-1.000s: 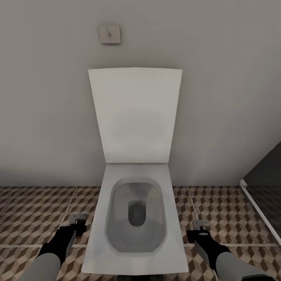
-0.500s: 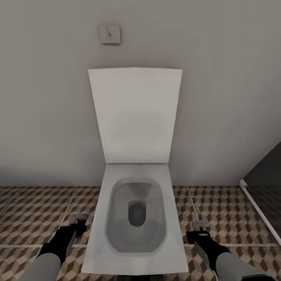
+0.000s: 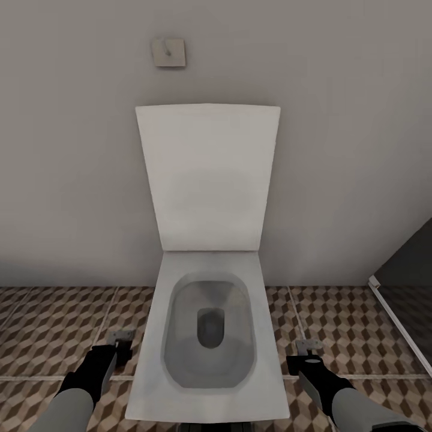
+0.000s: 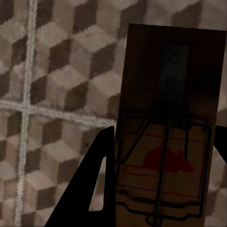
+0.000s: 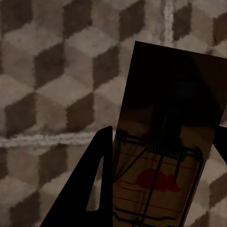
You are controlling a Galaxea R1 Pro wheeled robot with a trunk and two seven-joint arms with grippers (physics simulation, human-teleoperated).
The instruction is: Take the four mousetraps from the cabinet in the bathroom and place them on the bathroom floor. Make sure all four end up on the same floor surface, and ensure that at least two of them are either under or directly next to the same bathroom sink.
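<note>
Right hand and its mousetrap unmoved, left fingers and their mousetrap slightly shifted.

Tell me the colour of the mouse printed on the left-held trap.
Red, clearest in the left wrist view on the mousetrap.

A mousetrap (image 5: 165, 156) sits between the two dark fingers (image 5: 87, 189) of the right gripper (image 5: 163, 189), which squeeze its sides. It has a red mouse picture and dark wire. Past the fingers lies the bathroom floor (image 5: 56, 71) with cube tiles.
</note>
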